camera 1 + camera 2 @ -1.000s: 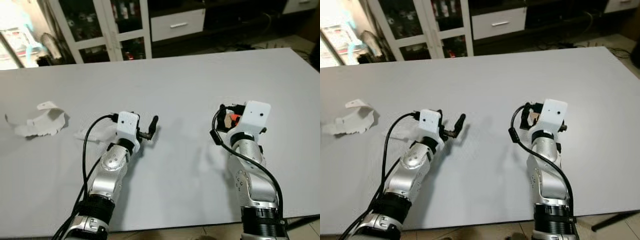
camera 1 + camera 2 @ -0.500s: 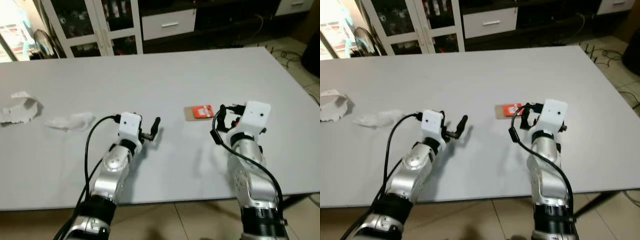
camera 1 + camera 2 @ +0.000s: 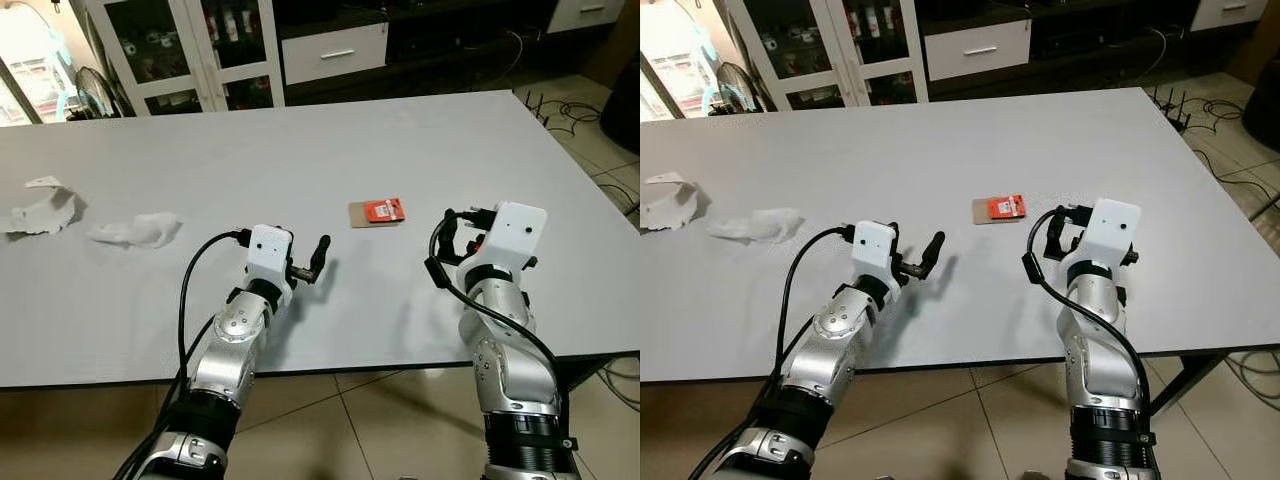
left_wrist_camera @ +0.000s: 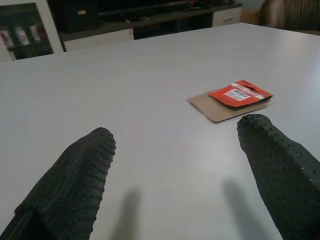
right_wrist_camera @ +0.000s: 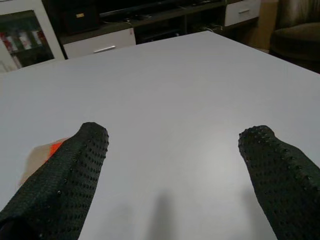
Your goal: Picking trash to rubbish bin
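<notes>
On the white table [image 3: 420, 130], a torn paper scrap [image 3: 40, 208] and a crumpled tissue [image 3: 135, 230] were seen at far left. The left gripper [image 4: 175, 165] was held open above the tabletop, the orange-and-card packet [image 4: 230, 99] lying ahead of it. The right gripper [image 5: 175, 165], also spread, was held right of the packet.

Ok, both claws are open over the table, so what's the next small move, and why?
Probably reach the right claw forward and toward the robot's left, to the flat red-and-brown cardboard packet. It lies on the white table closest to that claw, ahead of it and untouched; both claws are open and hold nothing.
</notes>
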Tool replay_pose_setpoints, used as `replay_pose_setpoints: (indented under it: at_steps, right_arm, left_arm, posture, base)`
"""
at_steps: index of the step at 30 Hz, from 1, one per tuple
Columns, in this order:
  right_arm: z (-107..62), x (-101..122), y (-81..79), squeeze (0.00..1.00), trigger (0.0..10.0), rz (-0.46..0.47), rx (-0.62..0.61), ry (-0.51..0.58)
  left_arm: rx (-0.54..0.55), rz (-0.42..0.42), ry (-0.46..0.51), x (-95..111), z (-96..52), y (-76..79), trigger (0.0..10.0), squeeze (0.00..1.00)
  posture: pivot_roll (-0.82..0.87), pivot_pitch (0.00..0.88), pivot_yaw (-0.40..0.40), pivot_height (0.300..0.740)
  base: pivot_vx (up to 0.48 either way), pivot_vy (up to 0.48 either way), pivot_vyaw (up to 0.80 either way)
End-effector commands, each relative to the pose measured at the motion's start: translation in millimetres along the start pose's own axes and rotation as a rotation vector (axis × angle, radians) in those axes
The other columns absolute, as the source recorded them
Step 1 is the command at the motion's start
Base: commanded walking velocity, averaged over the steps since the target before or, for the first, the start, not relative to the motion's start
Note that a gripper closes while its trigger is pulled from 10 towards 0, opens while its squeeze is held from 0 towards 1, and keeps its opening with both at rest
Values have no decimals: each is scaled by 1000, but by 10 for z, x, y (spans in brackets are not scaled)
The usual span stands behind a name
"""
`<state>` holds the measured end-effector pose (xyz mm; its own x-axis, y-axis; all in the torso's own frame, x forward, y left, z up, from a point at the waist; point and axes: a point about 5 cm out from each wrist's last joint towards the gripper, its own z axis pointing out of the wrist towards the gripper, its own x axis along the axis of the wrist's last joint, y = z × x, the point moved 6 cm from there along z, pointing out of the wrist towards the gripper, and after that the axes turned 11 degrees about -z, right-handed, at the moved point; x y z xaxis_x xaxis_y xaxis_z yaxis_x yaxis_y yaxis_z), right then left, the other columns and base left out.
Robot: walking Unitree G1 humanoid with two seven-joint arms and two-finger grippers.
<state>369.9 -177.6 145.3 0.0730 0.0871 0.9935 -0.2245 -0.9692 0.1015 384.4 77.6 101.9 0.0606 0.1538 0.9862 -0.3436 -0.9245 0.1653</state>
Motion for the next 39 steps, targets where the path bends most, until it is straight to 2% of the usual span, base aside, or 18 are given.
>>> replay_pose_setpoints:
  at_steps: [1,9,11,20,29,31,39]
  right_arm:
    - [-2,24,-56,0,10000,-6,20,3]
    - [7,23,-40,0,10000,-7,16,1]
    - [30,18,-35,0,10000,43,15,-13]
    - [191,109,-13,0,10000,119,35,-8]
    - [354,104,-247,0,10000,190,128,-53]
    - [420,52,-362,0,10000,189,182,-88]
    - [539,107,-342,0,10000,187,165,-78]
  left_arm:
    - [6,5,0,18,-1,-19,10000,0]
    - [3,6,-2,17,1,-21,10000,0]
    - [5,9,-1,23,-17,-42,10000,0]
    - [15,44,-25,0,-162,-169,10000,0]
    - [42,76,-31,41,-275,-312,10000,0]
    - [54,82,-31,64,-307,-340,10000,0]
    - [66,85,-34,92,-331,-370,10000,0]
  posture:
    - [-109,66,85,740]
    - [-111,65,87,740]
    - [-100,80,93,740]
    - [-48,117,122,740]
    - [25,132,131,740]
    - [48,129,128,740]
    - [54,121,124,740]
  base:
    - [0,0,0]
    - [0,0,0]
    - [0,0,0]
    - [0,0,0]
    - [0,0,0]
    - [0,0,0]
    - [0,0,0]
